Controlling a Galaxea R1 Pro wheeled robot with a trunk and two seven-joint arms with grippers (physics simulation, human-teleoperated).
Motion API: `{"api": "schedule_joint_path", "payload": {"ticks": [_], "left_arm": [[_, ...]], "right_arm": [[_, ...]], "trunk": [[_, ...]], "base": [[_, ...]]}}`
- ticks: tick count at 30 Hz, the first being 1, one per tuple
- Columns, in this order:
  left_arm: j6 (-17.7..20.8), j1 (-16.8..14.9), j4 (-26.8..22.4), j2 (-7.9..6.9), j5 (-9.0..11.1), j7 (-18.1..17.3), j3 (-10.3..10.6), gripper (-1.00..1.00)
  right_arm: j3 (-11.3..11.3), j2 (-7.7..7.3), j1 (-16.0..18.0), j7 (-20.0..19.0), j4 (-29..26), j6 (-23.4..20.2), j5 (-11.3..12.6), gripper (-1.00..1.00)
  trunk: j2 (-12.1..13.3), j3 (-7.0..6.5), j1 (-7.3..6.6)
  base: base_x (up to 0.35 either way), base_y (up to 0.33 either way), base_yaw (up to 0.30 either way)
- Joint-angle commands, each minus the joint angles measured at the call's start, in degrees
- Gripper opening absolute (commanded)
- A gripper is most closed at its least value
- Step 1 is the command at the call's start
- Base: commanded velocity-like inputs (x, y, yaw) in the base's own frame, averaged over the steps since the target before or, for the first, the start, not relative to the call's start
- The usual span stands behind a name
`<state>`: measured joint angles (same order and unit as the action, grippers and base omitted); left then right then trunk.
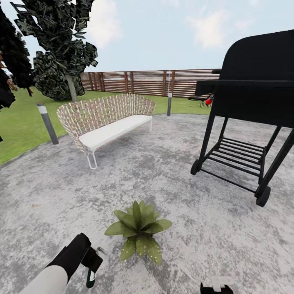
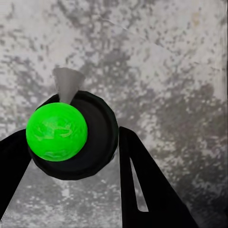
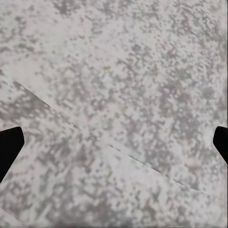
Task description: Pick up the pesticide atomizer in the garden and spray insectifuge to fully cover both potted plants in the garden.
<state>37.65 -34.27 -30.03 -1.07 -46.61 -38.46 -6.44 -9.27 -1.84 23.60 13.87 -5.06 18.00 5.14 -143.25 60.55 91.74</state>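
The left gripper (image 2: 71, 156) pinches the pesticide atomizer (image 2: 71, 135) just beside 1 potted plant (image 1: 139, 228). The right gripper (image 3: 114, 142) is spread wide over paving.

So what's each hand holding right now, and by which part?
The left hand holds the pesticide atomizer, fingers on opposite sides of its round dark body. The right hand is open, empty.

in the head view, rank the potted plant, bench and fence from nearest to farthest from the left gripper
1. Potted plant, just right of the left gripper.
2. Bench, further off across the paving, by the grass.
3. Fence, at the back.
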Motion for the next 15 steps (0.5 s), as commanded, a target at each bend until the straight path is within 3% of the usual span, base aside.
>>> {"api": "schedule_joint_path", "payload": {"ticks": [1,9,11,15], "left_arm": [[0.1,0.0,-0.1,-0.05,-0.5,-0.6,-0.3,-1.0],[0.2,0.0,-0.2,-0.72,-0.6,-0.6,-0.3,-1.0],[0.2,-0.5,-0.3,-2.08,-0.6,-0.8,0.0,-1.0],[-0.1,-0.8,-0.3,-2.79,-0.7,-1.2,0.4,-1.0]], "right_arm": [[-0.5,0.0,0.0,0.1,0.0,0.2,0.6,1.0],[-0.3,0.01,0.0,0.1,-0.2,0.1,0.6,1.0],[-0.5,-0.07,0.0,0.1,0.0,0.2,0.4,1.0],[-0.6,-0.02,0.0,0.1,0.1,0.2,0.4,1.0]], "trunk": [[0.0,0.05,-0.01],[0.0,0.05,-0.01],[0.0,0.05,-0.01],[0.0,0.05,-0.01]], "base": [[-0.081,0.017,-0.265],[-0.242,0.184,-0.26],[-0.268,0.233,-0.089],[-0.126,0.155,-0.014]]}}
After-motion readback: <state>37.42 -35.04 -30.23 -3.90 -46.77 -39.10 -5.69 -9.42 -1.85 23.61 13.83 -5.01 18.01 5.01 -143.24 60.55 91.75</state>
